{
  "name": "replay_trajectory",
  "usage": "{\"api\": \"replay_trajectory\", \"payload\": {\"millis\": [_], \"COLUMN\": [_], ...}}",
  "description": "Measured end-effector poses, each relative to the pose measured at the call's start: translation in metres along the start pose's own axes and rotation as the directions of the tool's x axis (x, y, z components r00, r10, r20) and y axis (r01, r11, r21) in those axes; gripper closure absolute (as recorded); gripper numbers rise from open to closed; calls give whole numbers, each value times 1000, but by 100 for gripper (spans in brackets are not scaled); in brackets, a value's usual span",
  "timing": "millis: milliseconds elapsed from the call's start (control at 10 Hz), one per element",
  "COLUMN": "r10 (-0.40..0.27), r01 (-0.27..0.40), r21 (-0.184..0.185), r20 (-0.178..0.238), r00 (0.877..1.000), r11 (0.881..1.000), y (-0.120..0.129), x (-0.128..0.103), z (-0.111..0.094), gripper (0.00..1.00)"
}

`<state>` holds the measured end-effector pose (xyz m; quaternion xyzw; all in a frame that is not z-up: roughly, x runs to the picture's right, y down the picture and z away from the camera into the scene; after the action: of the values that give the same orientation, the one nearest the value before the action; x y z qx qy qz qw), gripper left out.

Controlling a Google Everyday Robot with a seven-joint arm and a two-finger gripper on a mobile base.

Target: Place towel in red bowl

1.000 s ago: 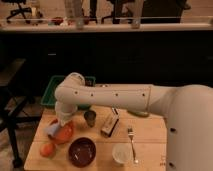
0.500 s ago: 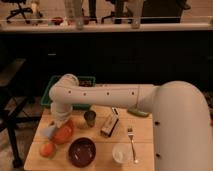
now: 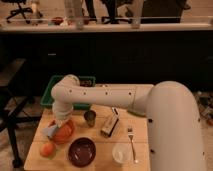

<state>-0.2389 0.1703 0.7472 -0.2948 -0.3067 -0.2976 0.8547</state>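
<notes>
A red-orange bowl [image 3: 66, 133] sits on the left part of the wooden table [image 3: 100, 145]. A pale blue towel [image 3: 50, 131] hangs from my gripper at the bowl's left rim, partly over it. My gripper [image 3: 59, 124] hangs from the white arm above the bowl's left part, and its tip holds the towel. The arm's wrist hides the contact between gripper and towel.
A dark maroon bowl [image 3: 81, 151] is at the front, with an orange fruit [image 3: 47, 149] to its left. A metal cup [image 3: 90, 117], a box [image 3: 110, 125], a fork [image 3: 131, 143] and a white cup [image 3: 121, 153] lie to the right. A green bin [image 3: 54, 92] stands behind.
The arm has swung left and lowered, so the gripper now holds the towel over the left part of the red-orange bowl. The objects on the table have not moved.
</notes>
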Motion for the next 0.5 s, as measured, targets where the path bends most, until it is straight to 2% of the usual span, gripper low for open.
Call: {"api": "replay_trajectory", "payload": {"millis": [200, 300, 500], "r10": [6, 5, 4], "r01": [-6, -5, -4], "r21": [2, 2, 1], "r20": [3, 4, 4], "r00": [1000, 1000, 1000], "r11": [1000, 1000, 1000], "y": [0, 0, 0], "x": [4, 3, 3], "z": [0, 1, 1], "gripper": [100, 95, 77]}}
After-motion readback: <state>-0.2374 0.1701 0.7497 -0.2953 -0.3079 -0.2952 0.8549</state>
